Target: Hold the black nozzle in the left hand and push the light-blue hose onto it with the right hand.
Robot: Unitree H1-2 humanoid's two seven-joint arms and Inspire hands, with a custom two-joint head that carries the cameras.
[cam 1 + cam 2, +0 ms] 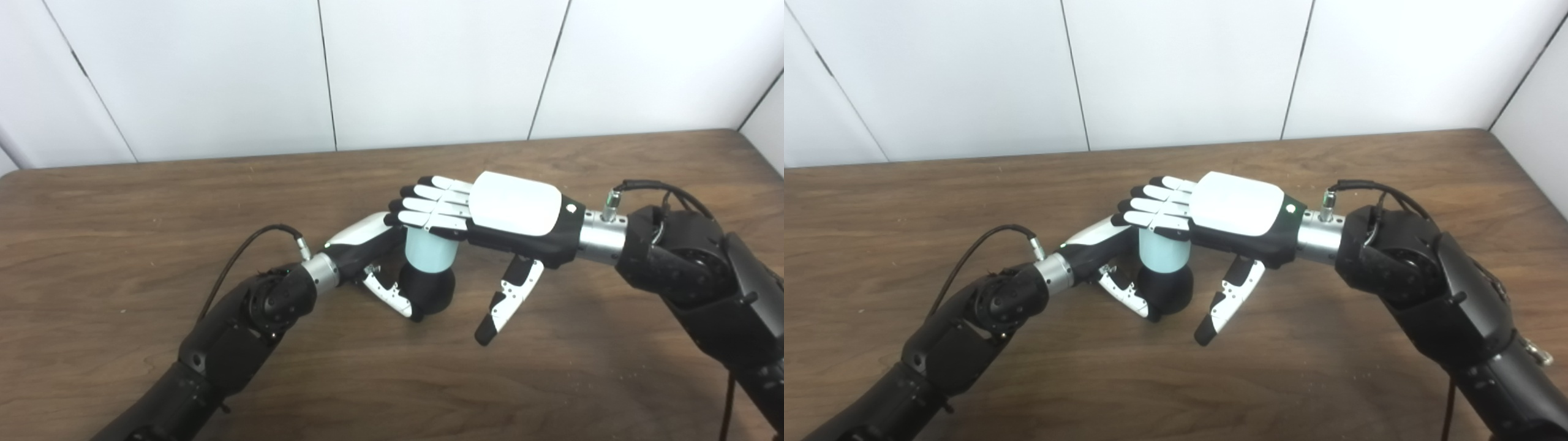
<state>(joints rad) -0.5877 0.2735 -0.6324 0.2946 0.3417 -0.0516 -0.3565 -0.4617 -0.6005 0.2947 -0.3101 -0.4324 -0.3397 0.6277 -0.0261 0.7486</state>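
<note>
**A:** Where's the nozzle?

**B:** The black nozzle stands upright on the wooden table, near the middle. The left hand has it: the thumb curls round the near side of the black base and touches it, and the palm sits against its left side. The left hand's other fingers are behind the nozzle, so I can't see them.

**A:** And the hose?

**B:** The light-blue hose is a short upright piece sitting on top of the nozzle, its lower end meeting the black part. How far it is seated I can't tell.

**A:** Is the right hand gripping it?

**B:** No. The right hand lies flat, palm down, above the hose. Its fingers are stretched out straight and close together, pointing left, and they cover the top end of the hose, seemingly resting on it. The right thumb hangs down and away, well to the right of the nozzle, touching nothing. So that hand is spread open, wrapped round nothing.

**A:** Do the hands meet?

**B:** The right fingertips reach over the back of the left hand. Whether they touch it I can't tell.
</note>
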